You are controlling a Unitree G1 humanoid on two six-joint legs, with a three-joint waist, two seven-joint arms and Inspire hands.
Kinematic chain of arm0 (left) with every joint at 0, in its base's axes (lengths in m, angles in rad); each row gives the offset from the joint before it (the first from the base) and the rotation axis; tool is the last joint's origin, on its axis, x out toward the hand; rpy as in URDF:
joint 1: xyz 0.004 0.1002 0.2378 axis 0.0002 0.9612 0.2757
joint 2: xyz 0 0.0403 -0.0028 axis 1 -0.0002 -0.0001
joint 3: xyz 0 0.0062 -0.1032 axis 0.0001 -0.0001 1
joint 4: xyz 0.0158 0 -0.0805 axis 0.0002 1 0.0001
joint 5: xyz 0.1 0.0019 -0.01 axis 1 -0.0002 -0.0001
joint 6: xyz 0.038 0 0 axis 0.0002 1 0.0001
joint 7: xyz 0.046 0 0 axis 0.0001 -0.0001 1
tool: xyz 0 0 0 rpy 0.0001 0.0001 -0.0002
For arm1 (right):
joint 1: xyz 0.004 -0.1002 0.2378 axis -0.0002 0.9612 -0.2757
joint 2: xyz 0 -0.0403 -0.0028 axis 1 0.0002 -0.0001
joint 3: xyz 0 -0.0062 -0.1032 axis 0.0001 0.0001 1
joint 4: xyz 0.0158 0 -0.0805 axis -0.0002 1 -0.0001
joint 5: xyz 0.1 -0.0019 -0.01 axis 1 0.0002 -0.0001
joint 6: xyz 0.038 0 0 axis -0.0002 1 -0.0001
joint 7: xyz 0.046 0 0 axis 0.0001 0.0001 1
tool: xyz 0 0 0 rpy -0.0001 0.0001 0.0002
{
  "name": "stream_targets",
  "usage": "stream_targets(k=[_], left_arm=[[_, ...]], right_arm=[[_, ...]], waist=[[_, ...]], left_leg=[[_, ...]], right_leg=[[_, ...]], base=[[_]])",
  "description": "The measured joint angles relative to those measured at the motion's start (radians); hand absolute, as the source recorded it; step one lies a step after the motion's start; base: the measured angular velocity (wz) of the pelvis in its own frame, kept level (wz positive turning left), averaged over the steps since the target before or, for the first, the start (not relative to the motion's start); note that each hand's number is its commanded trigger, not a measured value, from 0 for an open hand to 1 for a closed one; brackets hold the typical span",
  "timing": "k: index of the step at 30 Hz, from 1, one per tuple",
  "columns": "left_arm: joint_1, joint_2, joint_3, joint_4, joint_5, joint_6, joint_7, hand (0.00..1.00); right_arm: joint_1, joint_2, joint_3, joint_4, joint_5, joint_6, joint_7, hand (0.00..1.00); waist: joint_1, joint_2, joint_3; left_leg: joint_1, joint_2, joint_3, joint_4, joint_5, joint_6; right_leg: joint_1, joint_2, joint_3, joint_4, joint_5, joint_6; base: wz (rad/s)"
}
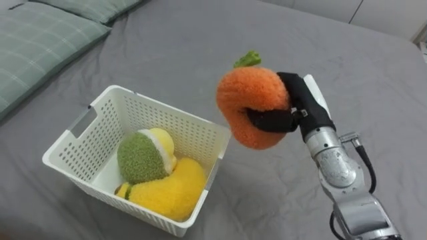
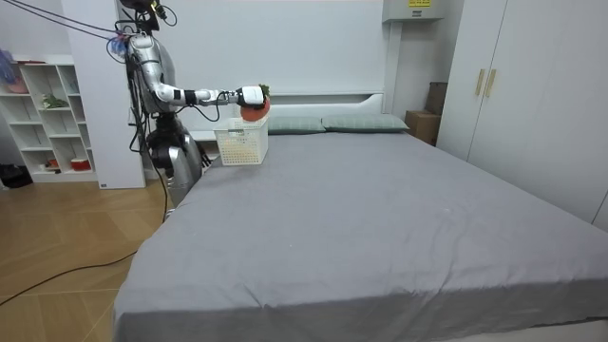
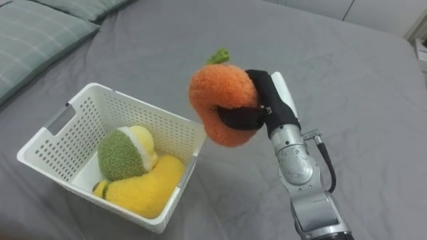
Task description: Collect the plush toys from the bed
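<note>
Right hand is curled round the orange plush toy, up beside the white basket, probably for dropping in.

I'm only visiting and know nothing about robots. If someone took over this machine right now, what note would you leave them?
Right hand: shut on the orange plush toy, holding it in the air by the right corner of the white basket, above the grey bed.
Done: a green-and-white plush and a yellow plush lie in the basket.
Left: bring the orange toy over the basket and let go.
</note>
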Motion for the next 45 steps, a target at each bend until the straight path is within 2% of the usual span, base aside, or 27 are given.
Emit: stream_targets(k=[4, 11, 16, 22, 25, 26, 27, 29, 30, 31, 32, 33, 35, 36, 40, 45], left_arm=[[0.001, 0.002, 0.0, 0.0, 0.0, 0.002, -0.005, 0.0], [0.0, 0.006, -0.001, -0.002, 0.0, 0.002, -0.004, 0.0], [0.0, 0.007, -0.004, -0.002, -0.002, 0.001, -0.002, 0.0], [-0.014, 0.007, -0.012, -0.002, -0.001, 0.002, -0.005, 0.0], [-0.023, 0.007, -0.012, -0.002, 0.001, 0.002, -0.005, 0.0], [-0.024, 0.007, -0.013, -0.002, 0.001, 0.002, -0.005, 0.0], [-0.024, 0.007, -0.013, -0.002, 0.001, 0.002, -0.005, 0.0], [-0.025, 0.007, -0.013, -0.002, 0.002, 0.002, -0.005, 0.0], [-0.026, 0.007, -0.013, -0.002, 0.007, 0.002, -0.005, 0.0], [-0.027, 0.007, -0.012, -0.003, 0.025, 0.002, -0.005, 0.0], [-0.028, 0.007, -0.013, -0.004, 0.04, 0.003, -0.005, 0.0], [-0.031, 0.007, -0.018, -0.006, 0.041, 0.005, -0.005, 0.0], [-0.033, 0.006, -0.021, -0.012, 0.04, 0.009, -0.005, 0.0], [-0.033, 0.006, -0.023, -0.014, 0.04, 0.013, -0.006, 0.0], [-0.036, 0.005, -0.027, -0.023, 0.04, 0.022, -0.01, 0.0], [-0.055, 0.002, -0.043, -0.024, 0.047, 0.024, -0.015, 0.0]], right_arm=[[0.0, 0.0, 0.0, -0.017, -0.001, 0.004, 0.004, 1.0], [-0.002, 0.006, 0.0, -0.141, -0.003, 0.012, 0.01, 1.0], [-0.005, 0.022, 0.005, -0.153, -0.004, 0.013, 0.011, 1.0], [-0.01, 0.043, 0.011, -0.155, -0.011, 0.023, 0.022, 1.0], [-0.012, 0.048, 0.012, -0.155, -0.019, 0.025, 0.027, 1.0], [-0.018, 0.052, 0.014, -0.155, -0.038, 0.028, 0.039, 0.82], [-0.022, 0.054, 0.014, -0.155, -0.044, 0.028, 0.045, 0.73], [-0.041, 0.056, 0.025, -0.155, -0.055, 0.033, 0.059, 0.45], [-0.044, 0.056, 0.029, -0.156, -0.06, 0.034, 0.059, 0.4], [-0.052, 0.056, 0.038, -0.157, -0.068, 0.036, 0.064, 0.14], [-0.06, 0.056, 0.05, -0.157, -0.078, 0.038, 0.071, 0.14], [-0.063, 0.057, 0.058, -0.157, -0.08, 0.039, 0.081, 0.07], [-0.063, 0.057, 0.073, -0.157, -0.082, 0.045, 0.091, 0.02], [-0.064, 0.057, 0.086, -0.157, -0.083, 0.045, 0.099, 0.0], [-0.064, 0.06, 0.131, -0.156, -0.08, 0.054, 0.119, 0.0], [-0.067, 0.061, 0.165, -0.153, -0.076, 0.077, 0.141, 0.0]], waist=[[-0.001, 0.002, 0.0019], [0.0, -0.006, -0.0033], [0.0, -0.006, -0.0034], [0.01, -0.009, -0.001], [0.027, -0.014, 0.0025], [0.029, -0.016, 0.0036], [0.029, -0.017, 0.0039], [0.035, -0.017, 0.0041], [0.037, -0.017, 0.004], [0.04, -0.018, 0.0039], [0.044, -0.017, 0.004], [0.05, -0.017, 0.0043], [0.052, -0.017, 0.0043], [0.053, -0.013, 0.0073], [0.061, -0.011, 0.0094], [0.09, -0.011, 0.0091]], left_leg=[[-0.008, 0.0, 0.0, 0.0, 0.0, 0.0], [-0.017, 0.0, 0.002, 0.002, 0.0, 0.0], [-0.015, 0.0, 0.001, 0.001, 0.0, 0.0], [-0.016, 0.0, 0.001, 0.0, 0.0, 0.0], [-0.016, 0.001, 0.005, 0.0, 0.0, 0.0], [-0.017, 0.001, 0.004, 0.0, 0.0, 0.0], [-0.018, 0.001, 0.004, 0.0, 0.0, 0.0], [-0.02, 0.0, 0.0, 0.0, 0.0, 0.0], [-0.02, 0.0, 0.0, 0.0, 0.0, 0.0], [-0.02, 0.0, -0.002, 0.001, 0.0, 0.0], [-0.02, 0.0, -0.004, 0.002, 0.0, 0.0], [-0.02, 0.0, -0.005, 0.002, 0.0, 0.0], [-0.022, -0.001, -0.012, 0.003, 0.0, 0.0], [-0.024, -0.001, -0.016, 0.004, 0.0, 0.0], [-0.028, -0.002, -0.018, 0.003, 0.0, 0.0], [-0.036, -0.002, -0.018, 0.002, 0.0, 0.0]], right_leg=[[-0.007, 0.0, -0.002, 0.0, 0.0, 0.0], [-0.017, 0.001, 0.002, 0.0, 0.0, 0.0], [-0.016, 0.001, 0.005, 0.001, 0.0, 0.0], [-0.014, 0.0, 0.005, 0.002, 0.0, 0.0], [-0.017, 0.0, 0.002, 0.003, 0.0, 0.0], [-0.018, 0.0, 0.002, 0.003, 0.0, 0.0], [-0.018, 0.0, 0.001, 0.003, 0.0, 0.0], [-0.019, 0.0, -0.004, 0.002, 0.0, 0.0], [-0.019, 0.0, -0.006, 0.002, 0.0, 0.0], [-0.018, -0.001, -0.014, 0.002, 0.0, 0.0], [-0.018, -0.001, -0.015, 0.001, 0.0, 0.0], [-0.017, -0.001, -0.018, 0.001, 0.0, 0.0], [-0.016, -0.002, -0.025, 0.001, 0.0, 0.0], [-0.016, -0.002, -0.028, 0.001, 0.0, 0.0], [-0.017, -0.003, -0.033, 0.001, 0.0, 0.0], [-0.025, -0.003, -0.028, 0.0, 0.0, 0.0]], base=[[0.0], [0.0], [0.0], [0.0], [-0.01], [0.0], [0.0], [0.02], [0.05], [0.05], [0.05], [0.05], [0.09], [0.1], [0.02], [0.0]])
